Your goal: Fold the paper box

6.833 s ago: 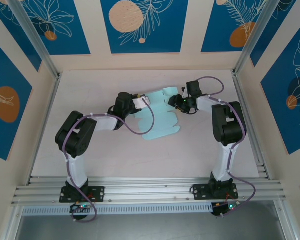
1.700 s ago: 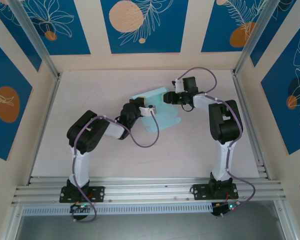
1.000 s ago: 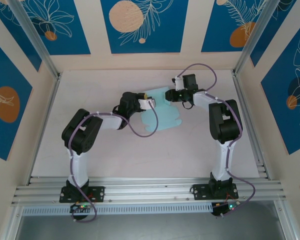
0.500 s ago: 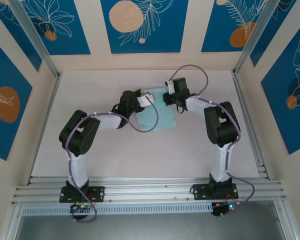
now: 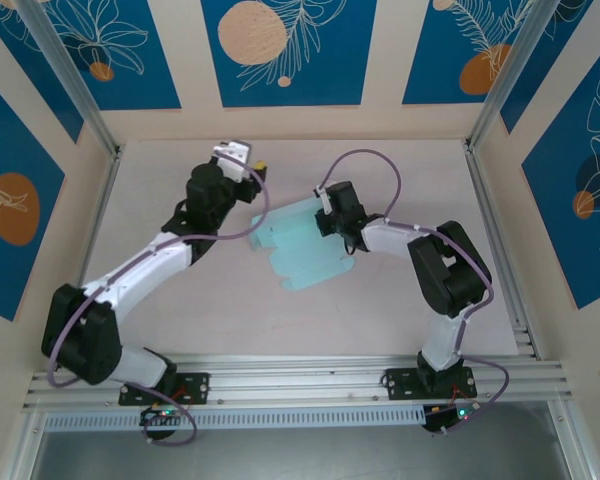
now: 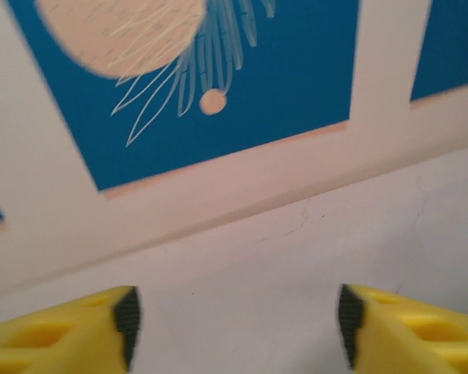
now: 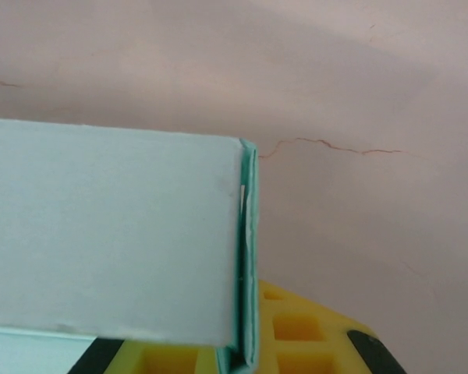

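Overhead view: the paper box [image 5: 300, 250], pale blue card partly folded, lies near the middle of the bench [image 5: 230, 300], one panel raised along its far-right edge. The right pincer [image 5: 326, 214] is closed on that raised edge; its wrist view shows the doubled card [image 7: 109, 249] pinched at the fold, with a yellow finger [image 7: 296, 343] beneath. The left pincer [image 5: 252, 164] hangs well apart from the box, towards the far left. Its yellow fingers [image 6: 70, 331] stand wide apart and hold nothing, facing the blue printed wall panel [image 6: 296, 78].
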